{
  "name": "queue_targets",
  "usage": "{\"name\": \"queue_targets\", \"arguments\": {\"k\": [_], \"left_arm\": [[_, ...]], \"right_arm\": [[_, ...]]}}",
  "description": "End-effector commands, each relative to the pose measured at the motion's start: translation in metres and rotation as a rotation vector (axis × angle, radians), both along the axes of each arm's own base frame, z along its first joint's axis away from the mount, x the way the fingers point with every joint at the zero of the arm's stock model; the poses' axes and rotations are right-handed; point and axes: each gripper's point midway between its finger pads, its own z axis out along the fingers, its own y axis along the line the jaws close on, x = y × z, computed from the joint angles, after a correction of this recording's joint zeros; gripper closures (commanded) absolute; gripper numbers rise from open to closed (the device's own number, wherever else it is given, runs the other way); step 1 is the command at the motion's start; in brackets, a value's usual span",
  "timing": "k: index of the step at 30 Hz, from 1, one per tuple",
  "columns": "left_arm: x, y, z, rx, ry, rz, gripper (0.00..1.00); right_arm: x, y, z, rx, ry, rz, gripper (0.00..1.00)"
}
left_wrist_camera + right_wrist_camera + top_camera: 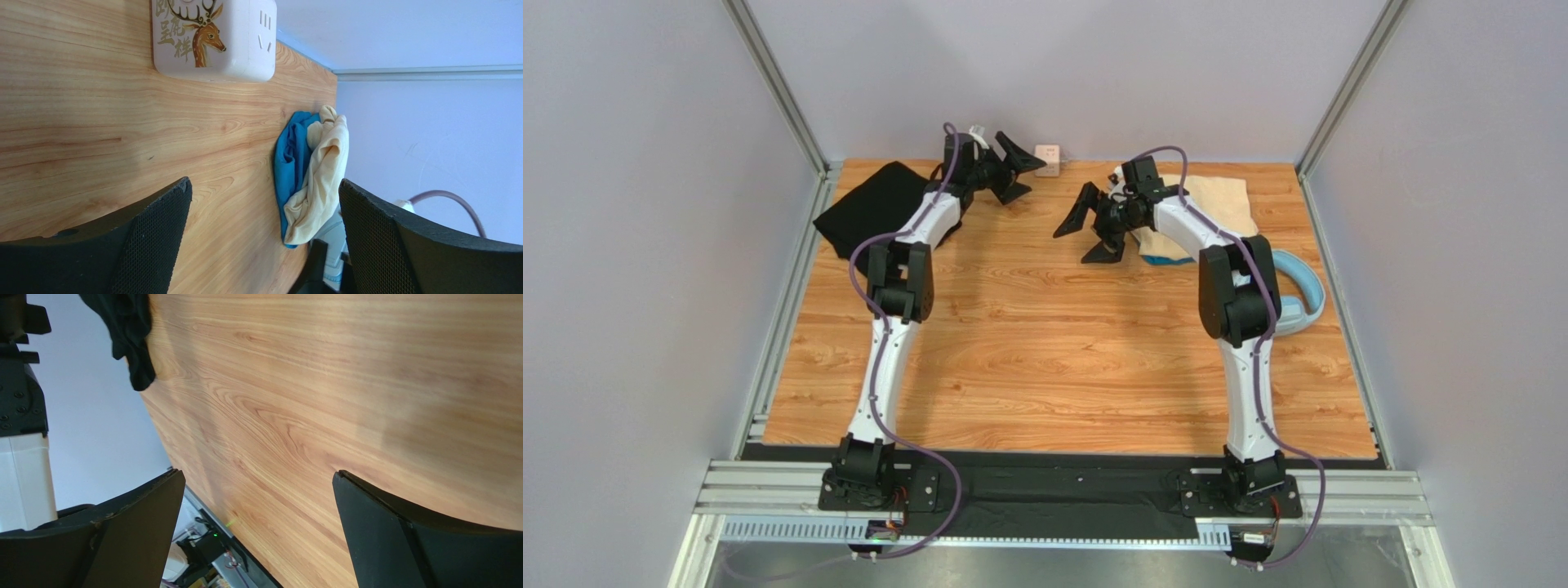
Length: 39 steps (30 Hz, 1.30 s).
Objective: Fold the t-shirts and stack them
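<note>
The black t-shirt lies spread at the far left corner; its edge also shows in the right wrist view. The cream t-shirt lies folded flat at the far right on top of the blue t-shirt, of which only an edge shows. Both also show in the left wrist view, cream over blue. My left gripper is open and empty above the table's far edge, just right of the black shirt. My right gripper is open and empty, just left of the cream shirt.
A small pinkish-white cube with a deer print stands at the far edge near my left gripper. A light-blue pair of headphones lies at the right behind my right arm. Grey walls enclose the wooden table. My right gripper is over bare wood.
</note>
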Motion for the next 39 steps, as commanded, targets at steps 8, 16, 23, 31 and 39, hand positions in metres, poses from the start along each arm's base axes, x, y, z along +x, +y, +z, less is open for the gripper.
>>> {"name": "queue_targets", "arguments": {"k": [8,16,23,31,39], "left_arm": [[-0.099,0.009,0.009,0.148,0.104,-0.145,0.05],[-0.187,0.043,0.044,0.375,0.105,-0.225,0.04],[-0.238,0.052,0.074,0.38,0.066,-0.249,0.05],[-0.255,0.067,0.085,0.404,0.057,-0.248,0.03],[-0.269,0.072,0.089,0.421,0.035,-0.26,0.04]], "right_arm": [[-0.041,-0.117,0.089,-0.406,-0.121,-0.165,0.0],[-0.074,-0.208,0.12,-0.597,-0.172,-0.376,0.0],[-0.103,-0.265,0.111,-0.672,-0.087,-0.501,0.0],[-0.138,-0.342,0.118,-0.783,-0.017,-0.646,0.0],[-0.179,-0.385,0.09,-0.881,0.177,-0.696,0.0]]}}
